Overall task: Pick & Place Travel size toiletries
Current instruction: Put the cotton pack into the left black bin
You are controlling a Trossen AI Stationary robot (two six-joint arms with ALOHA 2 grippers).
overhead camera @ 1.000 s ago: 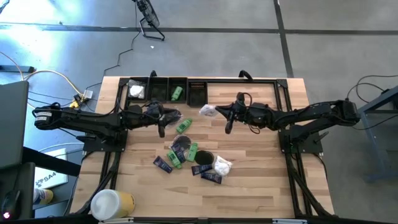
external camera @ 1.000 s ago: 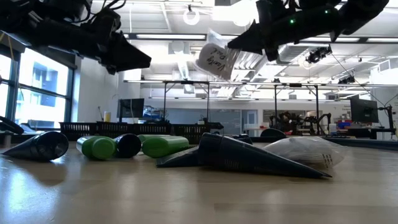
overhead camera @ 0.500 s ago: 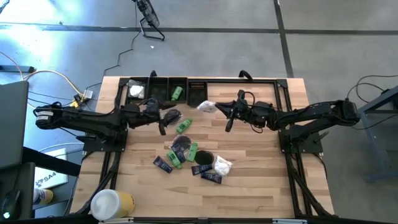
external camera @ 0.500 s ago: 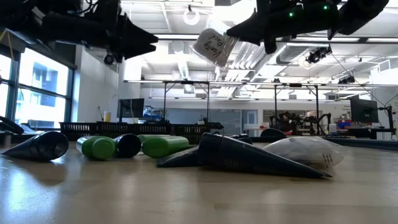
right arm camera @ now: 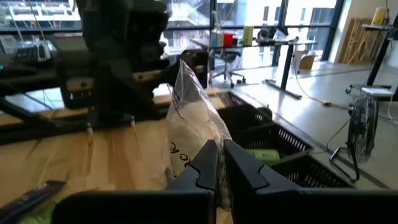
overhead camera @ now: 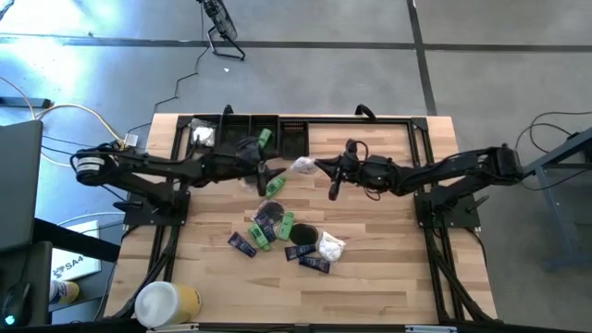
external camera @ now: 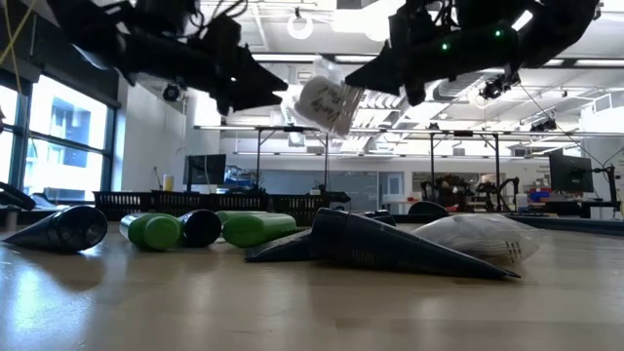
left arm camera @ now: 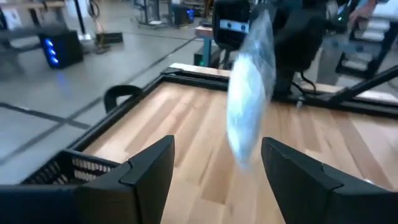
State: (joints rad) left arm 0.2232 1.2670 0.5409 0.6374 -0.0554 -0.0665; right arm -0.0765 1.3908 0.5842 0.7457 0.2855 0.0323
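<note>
Right hand (right arm camera: pixel 217 163): clamped on a white packet (overhead camera: pixel 303 166), held in the air near the table's far edge, likely offering a handover.
Left hand (left arm camera: pixel 214 171): fingers spread, facing the packet, ready to receive.
Other toiletries (overhead camera: pixel 277 231): clustered mid-table, waiting.

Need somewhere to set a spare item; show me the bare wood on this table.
Bare wood lies by the right arm's base and along the table's left edge. The toiletries pile crowds the middle; the yellow-and-white cylinder fills the near-left corner.
</note>
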